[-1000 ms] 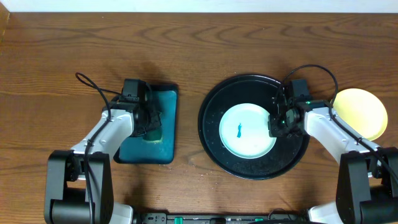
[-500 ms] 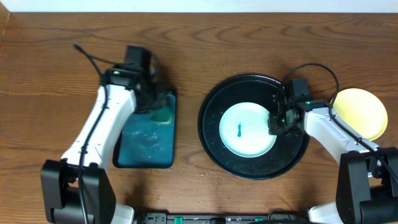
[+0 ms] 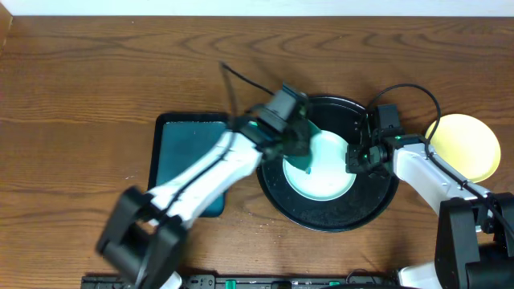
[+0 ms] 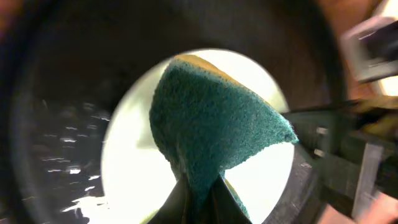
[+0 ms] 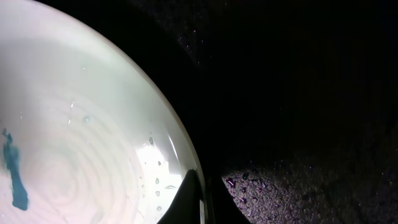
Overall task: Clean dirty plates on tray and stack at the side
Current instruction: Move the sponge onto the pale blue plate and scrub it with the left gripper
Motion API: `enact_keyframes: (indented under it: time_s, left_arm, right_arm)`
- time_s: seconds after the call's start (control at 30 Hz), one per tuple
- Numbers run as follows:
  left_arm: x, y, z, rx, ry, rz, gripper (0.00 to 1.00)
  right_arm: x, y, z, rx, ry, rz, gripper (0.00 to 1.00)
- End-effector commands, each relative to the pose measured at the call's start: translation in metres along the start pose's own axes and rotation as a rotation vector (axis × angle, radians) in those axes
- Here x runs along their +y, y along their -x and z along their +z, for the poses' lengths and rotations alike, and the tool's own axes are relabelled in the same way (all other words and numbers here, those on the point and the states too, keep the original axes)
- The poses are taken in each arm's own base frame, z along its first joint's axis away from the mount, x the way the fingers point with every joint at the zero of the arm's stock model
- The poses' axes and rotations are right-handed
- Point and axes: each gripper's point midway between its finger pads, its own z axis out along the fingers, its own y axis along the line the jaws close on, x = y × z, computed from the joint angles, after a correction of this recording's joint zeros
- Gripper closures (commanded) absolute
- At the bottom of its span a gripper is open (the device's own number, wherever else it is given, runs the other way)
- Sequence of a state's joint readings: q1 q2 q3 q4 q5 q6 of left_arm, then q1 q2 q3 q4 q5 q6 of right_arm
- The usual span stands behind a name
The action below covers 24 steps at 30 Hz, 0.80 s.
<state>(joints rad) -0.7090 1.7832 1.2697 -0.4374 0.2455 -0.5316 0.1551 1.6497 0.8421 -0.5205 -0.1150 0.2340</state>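
Observation:
A pale mint-blue plate (image 3: pixel 329 172) lies in the big black round tray (image 3: pixel 321 221). My left gripper (image 3: pixel 295 144) is shut on a green-and-yellow sponge (image 3: pixel 303 157) and holds it over the plate's left half. In the left wrist view the gripper (image 4: pixel 200 186) pinches the sponge (image 4: pixel 211 118) above the plate (image 4: pixel 134 155). My right gripper (image 3: pixel 354 159) is shut on the plate's right rim. In the right wrist view its jaws (image 5: pixel 202 196) clamp the rim, and a blue smear (image 5: pixel 13 174) shows on the plate (image 5: pixel 81 137). A yellow plate (image 3: pixel 466 146) lies right of the tray. The second mint plate is not in view.
A teal rectangular tray (image 3: pixel 177 160) with a black rim lies left of the black tray, partly under my left arm. Water drops glisten on the black tray's floor (image 4: pixel 62 124). The wooden table (image 3: pixel 80 80) stretches round both trays.
My left arm has swung from the teal tray to the right, carrying the sponge over the mint plate. The right gripper has stayed on the plate's rim.

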Motion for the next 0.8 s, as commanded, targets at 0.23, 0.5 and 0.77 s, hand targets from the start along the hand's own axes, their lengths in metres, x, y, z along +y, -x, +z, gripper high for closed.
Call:
enact_keyframes:
  time_s: [0.23,0.5,0.77]
  left_arm:
    - [-0.014,-0.059,0.092,0.194,-0.053,-0.085,0.92]
    - [0.092,-0.053,0.07,0.123,0.473,-0.072,0.92]
    - [0.126,-0.027,0.034,0.015,0.741,-0.006,0.92]
  right_arm:
    - [-0.007,-0.019,0.011,0.054,-0.04,0.026,0.99]
    - [-0.008,-0.02,0.011,0.058,-0.041,0.021,0.99]
    - [-0.008,-0.021,0.011,0.061,-0.042,0.018,0.99]
